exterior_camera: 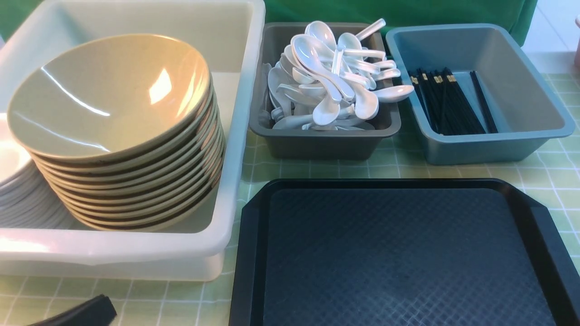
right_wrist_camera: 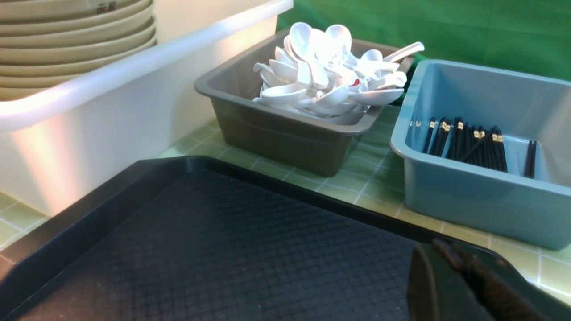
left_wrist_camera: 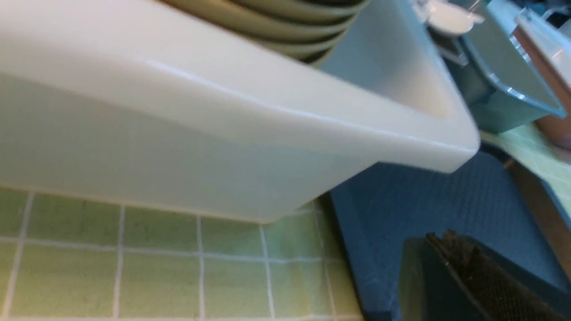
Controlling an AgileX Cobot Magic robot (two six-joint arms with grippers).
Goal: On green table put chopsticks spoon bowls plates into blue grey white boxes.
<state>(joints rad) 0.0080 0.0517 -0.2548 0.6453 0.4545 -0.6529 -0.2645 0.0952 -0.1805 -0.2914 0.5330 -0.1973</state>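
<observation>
From the front, the white box (exterior_camera: 235, 136) holds a tilted stack of bowls (exterior_camera: 118, 131) with plates (exterior_camera: 18, 190) beside them at the view's left edge; the grey box (exterior_camera: 317, 140) is heaped with spoons (exterior_camera: 335, 81), and the blue box (exterior_camera: 521, 113) holds chopsticks (exterior_camera: 453, 104). A bare black tray (exterior_camera: 398, 253) lies on the green table (exterior_camera: 398, 165) in front of the two smaller boxes. A dark tip of the left fingers (exterior_camera: 86, 313) shows at the bottom edge, just before the white box. In the left wrist view, the left fingers (left_wrist_camera: 468, 276) are pressed together with nothing between them, well above the table, left of the tray (left_wrist_camera: 424, 200); the white box (left_wrist_camera: 223, 133) wall stands just ahead, the bowls (left_wrist_camera: 285, 22) above its rim. In the right wrist view, the right fingers (right_wrist_camera: 468, 276) are closed, well above the table; the blue box (right_wrist_camera: 468, 196) with chopsticks (right_wrist_camera: 468, 142) sits beyond them, the grey box (right_wrist_camera: 276, 129) of spoons (right_wrist_camera: 330, 76) farther off, beside the white box (right_wrist_camera: 111, 120).
</observation>
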